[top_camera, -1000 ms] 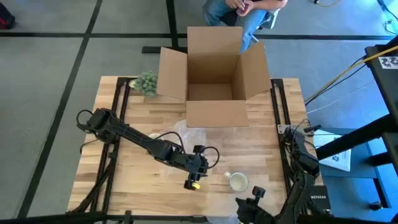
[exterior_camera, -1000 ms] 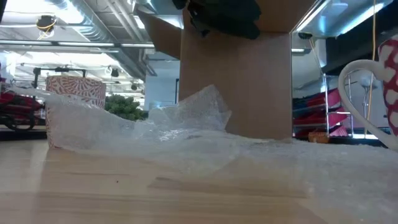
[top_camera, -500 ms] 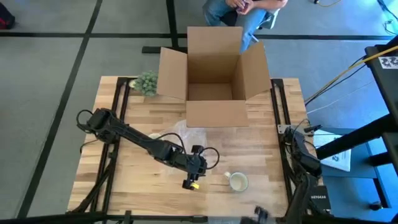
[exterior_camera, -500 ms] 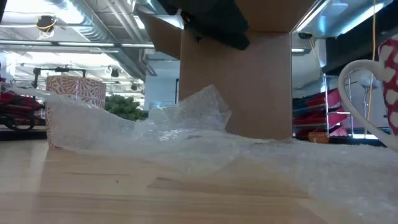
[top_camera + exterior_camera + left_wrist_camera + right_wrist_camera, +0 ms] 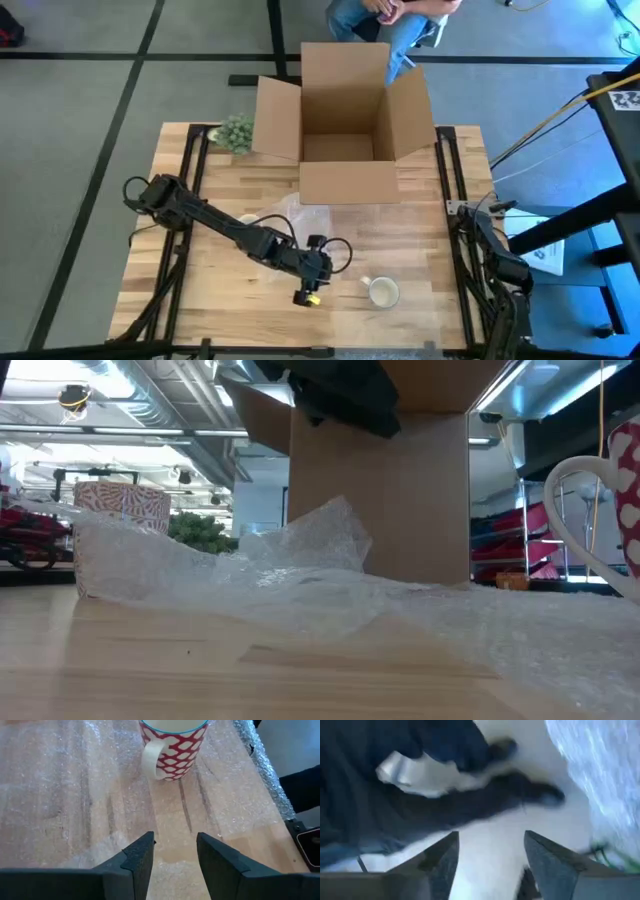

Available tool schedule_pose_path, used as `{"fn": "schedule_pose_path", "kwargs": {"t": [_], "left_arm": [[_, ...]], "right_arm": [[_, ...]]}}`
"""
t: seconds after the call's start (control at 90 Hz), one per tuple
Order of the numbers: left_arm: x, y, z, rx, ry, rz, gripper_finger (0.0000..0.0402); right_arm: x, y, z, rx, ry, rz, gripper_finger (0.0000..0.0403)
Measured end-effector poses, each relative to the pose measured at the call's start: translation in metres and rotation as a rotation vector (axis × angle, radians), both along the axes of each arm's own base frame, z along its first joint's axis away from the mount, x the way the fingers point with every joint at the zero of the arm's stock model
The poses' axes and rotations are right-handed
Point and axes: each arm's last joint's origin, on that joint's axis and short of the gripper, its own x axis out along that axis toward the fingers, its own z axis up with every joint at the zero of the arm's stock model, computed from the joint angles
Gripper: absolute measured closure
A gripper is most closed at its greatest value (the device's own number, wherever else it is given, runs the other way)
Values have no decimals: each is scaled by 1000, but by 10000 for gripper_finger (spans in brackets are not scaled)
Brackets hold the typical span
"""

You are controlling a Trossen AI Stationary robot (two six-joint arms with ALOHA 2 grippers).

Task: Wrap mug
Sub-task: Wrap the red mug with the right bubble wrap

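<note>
Bubble wrap [image 5: 75, 795] under mug [image 5: 172, 745] | left gripper [image 5: 175, 852] open, empty | I'd pinch sheet edge low, fold over mug

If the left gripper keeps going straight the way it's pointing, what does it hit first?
Most likely the red-and-white mug, standing upright on the bubble wrap straight ahead of the open left gripper. Only bubble wrap lies between them; the depth is hard to judge.
</note>
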Motion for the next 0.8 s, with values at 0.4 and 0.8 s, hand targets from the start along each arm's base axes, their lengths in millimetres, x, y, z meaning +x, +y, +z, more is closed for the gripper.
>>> {"fn": "schedule_pose_path", "kwargs": {"t": [0.4, 0.8], "left_arm": [[1, 0, 1, 2, -10, -6, 267], [1, 0, 1, 15, -12, -19, 267]], "right_arm": [[-30, -19, -36, -175, 198, -129, 182], [-30, -38, -70, -267, 56, -245, 187]]}}
